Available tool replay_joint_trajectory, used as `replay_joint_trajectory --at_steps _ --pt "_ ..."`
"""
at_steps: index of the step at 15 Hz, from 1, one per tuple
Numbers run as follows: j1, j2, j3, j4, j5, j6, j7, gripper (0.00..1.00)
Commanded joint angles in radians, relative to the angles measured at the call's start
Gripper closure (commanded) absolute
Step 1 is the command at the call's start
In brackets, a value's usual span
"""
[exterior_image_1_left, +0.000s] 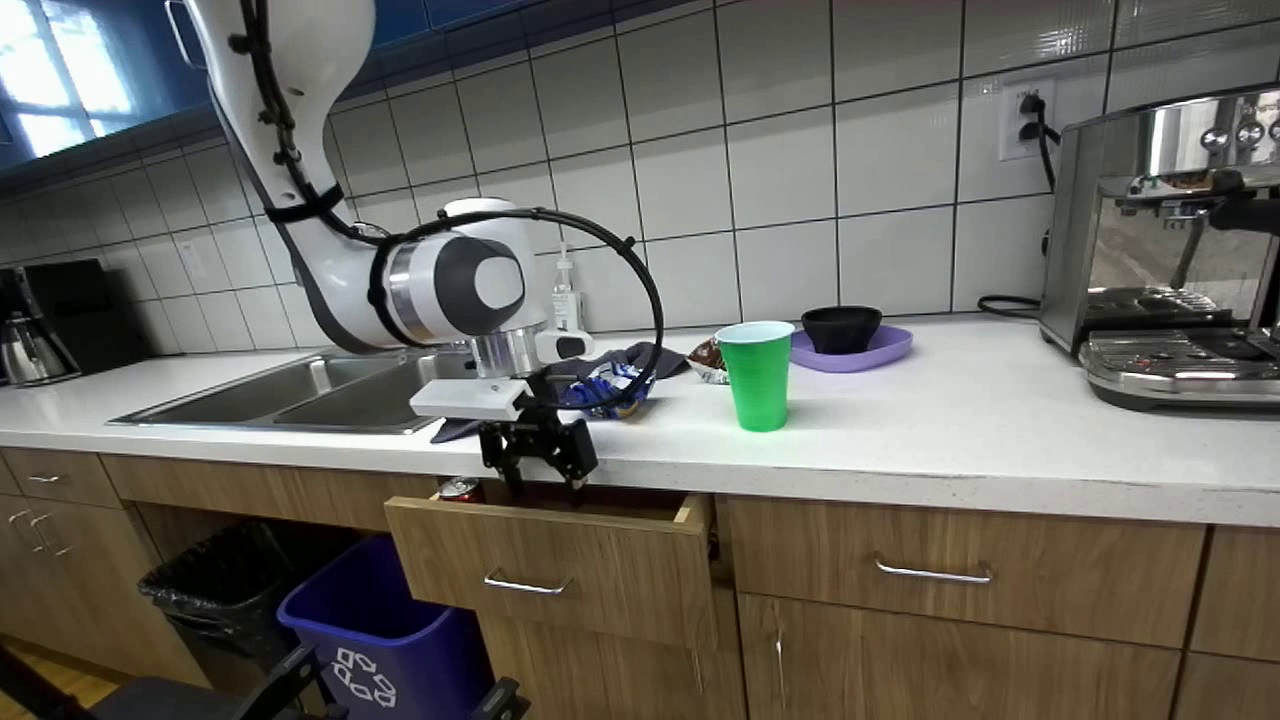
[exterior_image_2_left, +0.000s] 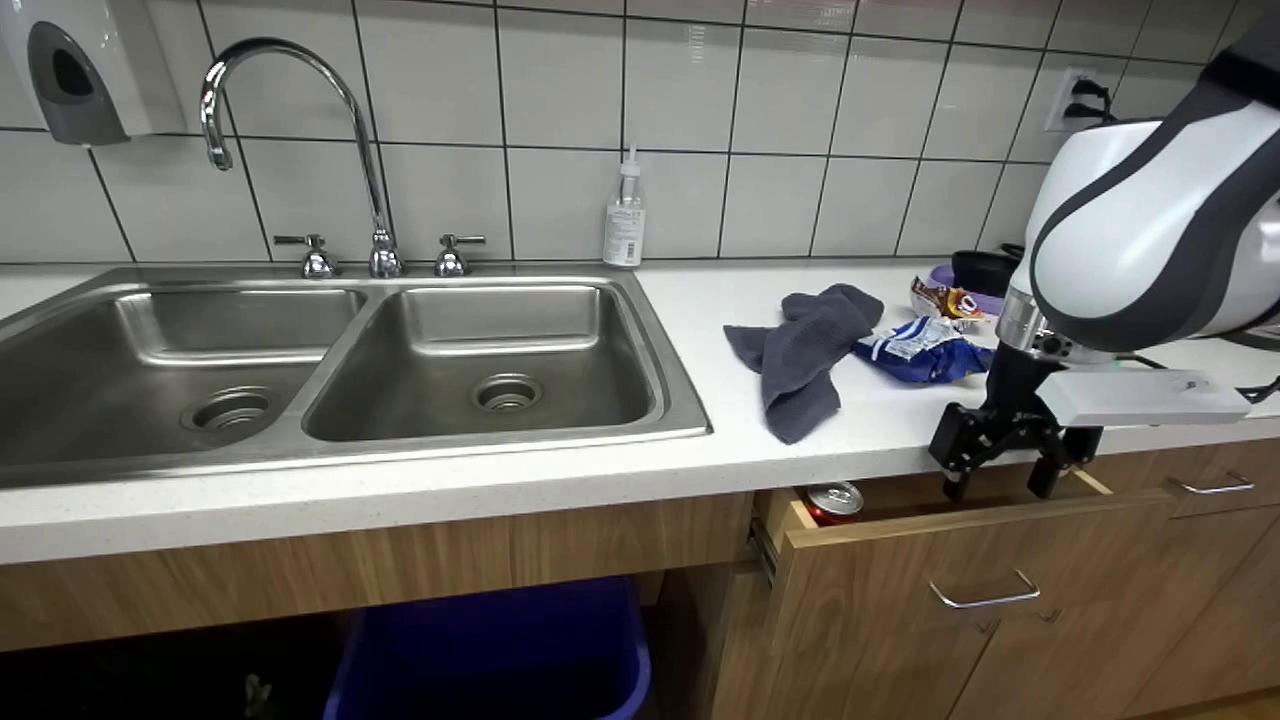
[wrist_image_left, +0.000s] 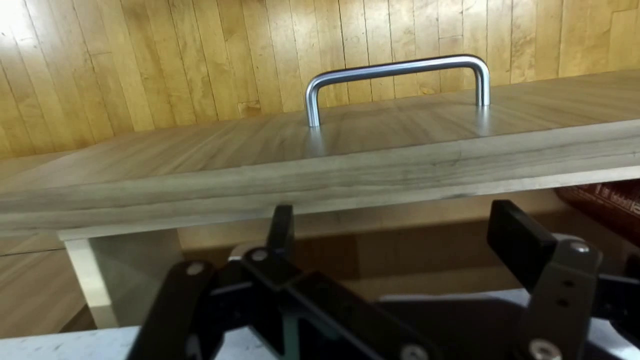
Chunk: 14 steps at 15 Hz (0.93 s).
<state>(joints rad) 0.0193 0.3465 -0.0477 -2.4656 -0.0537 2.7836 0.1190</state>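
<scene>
Wrist view shows the gripper (wrist_image_left: 395, 225) in the lower half of the frame. Its two black fingers (wrist_image_left: 520, 240) are spread wide apart, and they hold nothing. Just beyond their tips is the wooden drawer (wrist_image_left: 325, 177), which is pulled out; its front crosses the middle of the frame. In both exterior views the gripper points down over the mouth of this drawer, but whether the tips are lower than the rim, I cannot tell. A metal handle (wrist_image_left: 397, 70) sits on the outer face of the drawer, at the upper centre of the wrist frame.

In an exterior view, a red can (exterior_image_2_left: 835, 500) is in the left corner of the drawer, at the lower right of the frame, with its silver top facing up. It is apart from the gripper. On the white counter (exterior_image_2_left: 735, 455) above, right of centre, lies a grey cloth (exterior_image_2_left: 805, 350), and just beside it a blue wrapper (exterior_image_2_left: 925, 350). In an exterior view, a green cup (exterior_image_1_left: 757, 380) stands upright right of centre. Behind it, a black bowl (exterior_image_1_left: 842, 330) rests on a purple plate (exterior_image_1_left: 885, 352). Farther, at the right edge, is a coffee machine (exterior_image_1_left: 1180, 250). A double sink (exterior_image_2_left: 672, 380) takes the left half of an exterior view, and a pump bottle (exterior_image_2_left: 625, 220) stands behind its right corner.
</scene>
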Motion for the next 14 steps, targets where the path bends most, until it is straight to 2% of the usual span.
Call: replay_joint_trajectory --at_steps 1,7,14 --pt "0.012 0.04 -0.017 0.04 -0.014 0.008 -0.002 0.0" --pt "0.014 0.08 -0.02 0.073 -0.009 0.007 -0.003 0.0" --pt "0.012 0.034 -0.014 0.018 0.002 -0.022 -0.004 0.0"
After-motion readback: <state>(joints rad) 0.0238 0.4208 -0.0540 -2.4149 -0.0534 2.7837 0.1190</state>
